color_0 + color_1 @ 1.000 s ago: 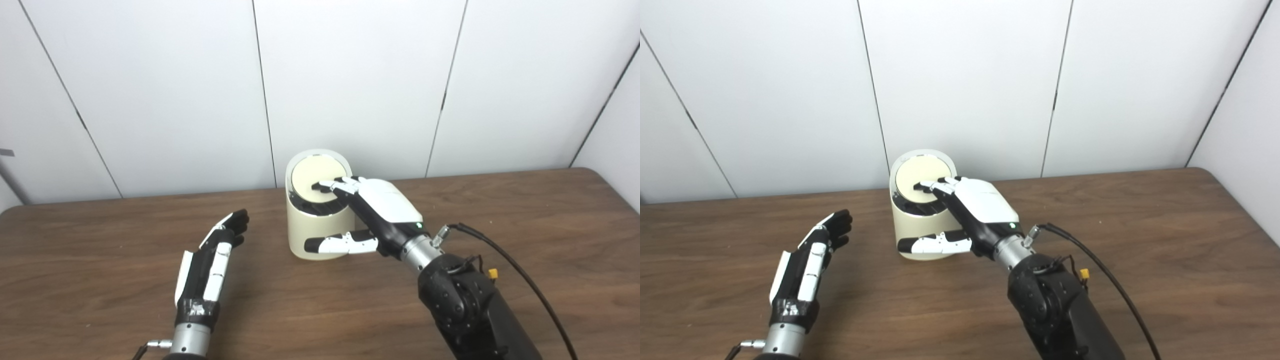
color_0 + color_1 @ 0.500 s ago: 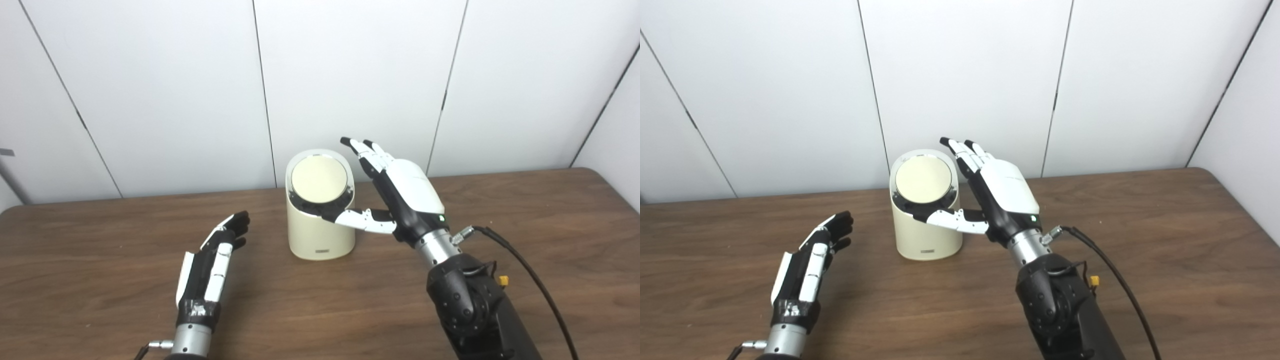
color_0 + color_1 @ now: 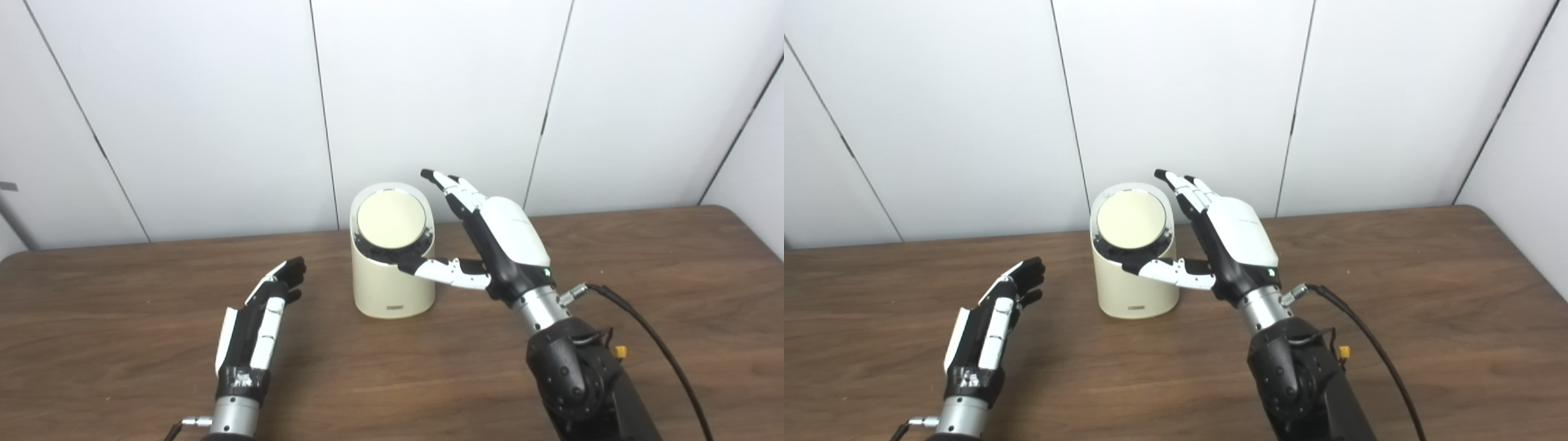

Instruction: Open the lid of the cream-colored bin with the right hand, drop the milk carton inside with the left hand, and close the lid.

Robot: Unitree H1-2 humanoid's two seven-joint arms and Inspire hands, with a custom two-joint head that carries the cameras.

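Observation:
The cream-colored bin [image 3: 392,288] stands on the brown table [image 3: 122,343] near the back wall. Its round lid [image 3: 391,219] lies shut, tilted toward me. My right hand [image 3: 499,242] is open just right of the bin, fingers raised beside the lid, thumb reaching across in front of the bin's upper wall. My left hand [image 3: 260,321] is open and empty, lying low over the table to the left of the bin. I see no milk carton in either view.
A black cable [image 3: 649,334] runs from my right wrist across the table's right side. White wall panels [image 3: 429,92] stand close behind the bin. The table's rounded right corner [image 3: 741,220] is at the far right.
My right hand lifted off the lid, where its fingers pressed one second ago, and moved right and up beside the bin. The lid now shows fully. The left hand stayed still.

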